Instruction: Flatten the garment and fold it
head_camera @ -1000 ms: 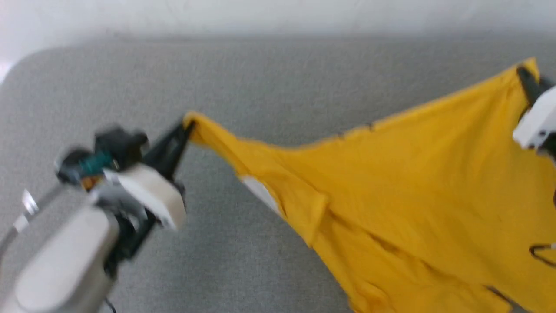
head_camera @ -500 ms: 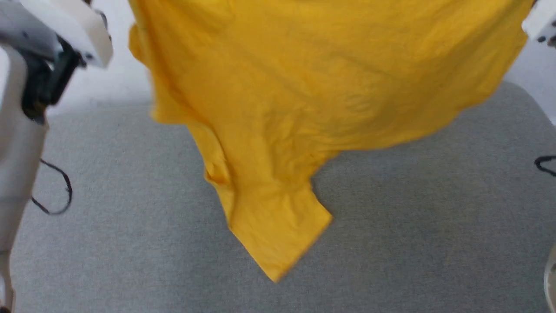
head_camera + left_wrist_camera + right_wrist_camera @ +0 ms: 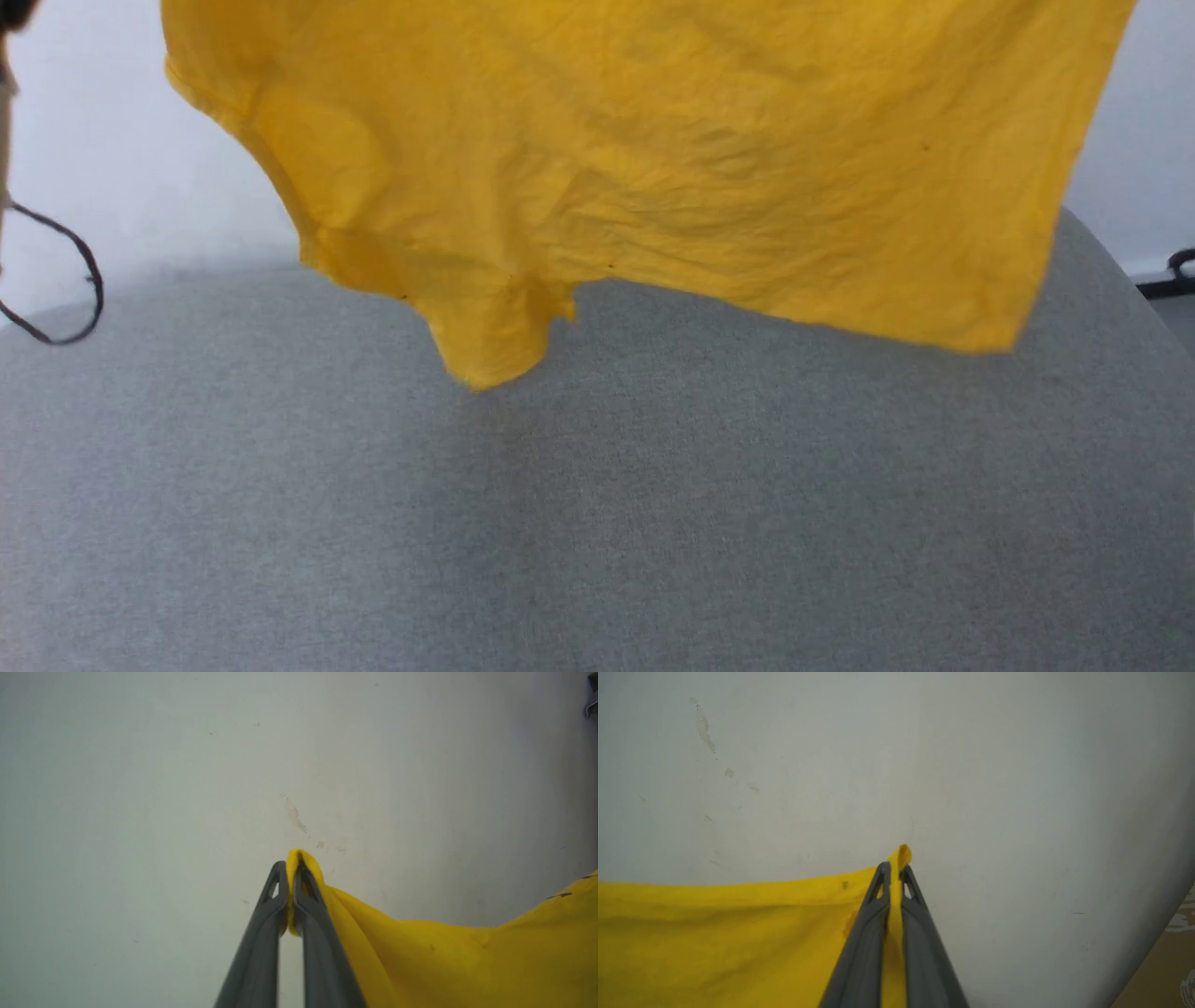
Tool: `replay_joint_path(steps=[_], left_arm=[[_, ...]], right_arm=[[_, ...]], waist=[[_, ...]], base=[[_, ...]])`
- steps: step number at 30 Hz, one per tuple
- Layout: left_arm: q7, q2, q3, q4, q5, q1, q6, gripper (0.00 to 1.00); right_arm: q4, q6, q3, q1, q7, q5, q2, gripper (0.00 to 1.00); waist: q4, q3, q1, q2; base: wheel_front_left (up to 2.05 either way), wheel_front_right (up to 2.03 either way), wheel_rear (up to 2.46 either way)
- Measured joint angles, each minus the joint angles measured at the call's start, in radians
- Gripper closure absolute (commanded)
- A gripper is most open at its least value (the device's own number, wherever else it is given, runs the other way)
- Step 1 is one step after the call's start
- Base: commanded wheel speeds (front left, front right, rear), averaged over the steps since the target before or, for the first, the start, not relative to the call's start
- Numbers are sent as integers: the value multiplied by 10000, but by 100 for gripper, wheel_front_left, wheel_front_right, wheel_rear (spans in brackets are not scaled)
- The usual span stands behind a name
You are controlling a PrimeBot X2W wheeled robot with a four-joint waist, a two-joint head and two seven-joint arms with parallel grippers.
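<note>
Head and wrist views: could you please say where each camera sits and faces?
Head view: on head, facing forward-down at grey surface, hanging garment; arm cable at left.
Left wrist view: along left gripper, shut on garment, toward wall.
Right wrist view: along right gripper, shut on garment, toward wall.
Shared: garment; wrist views, wall's scuff.

Left pincer (image 3: pixel 289 865): two long, slim fingers (image 3: pixel 259 938) of matt dark grey, broad at the base, tapering to narrow tips, each with a small slotted cut-out just behind the tip. Right pincer (image 3: pixel 893 868): same dark grey pair, same cut-outs. In the head view, thin black cable (image 3: pixel 93 280) looped beside a pale beige sliver of forearm (image 3: pixel 4 121).
</note>
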Motion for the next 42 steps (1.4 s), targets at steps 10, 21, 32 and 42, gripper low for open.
replay_joint_path(steps=[10, 21, 32, 42], left_arm=[[508, 52, -105, -155, 261, -1399, 98, 100], [-903, -54, -364, 380, 1482, -3761, 265, 100], [-2061, -341, -617, 963, 1812, -4815, 105, 100], [-3068, -249, -598, 989, 1429, -3831, -58, 100]], right_arm=[[151, 0, 98, -1129, 343, 138, -115, 100], [788, 0, -290, -3159, -546, -696, 370, 100], [1494, 0, -483, -4220, -1400, -1095, 267, 100], [1722, 0, 608, -3939, -2157, -399, -61, 100]], waist=[[-159, 1275, 3, 0], [-453, 3272, 5, 0], [-448, 5392, 5, 0], [-48, 6987, 5, 0]], base=[[0, 0, 0], [0, 0, 0], [0, 0, 0], [0, 0, 0]])
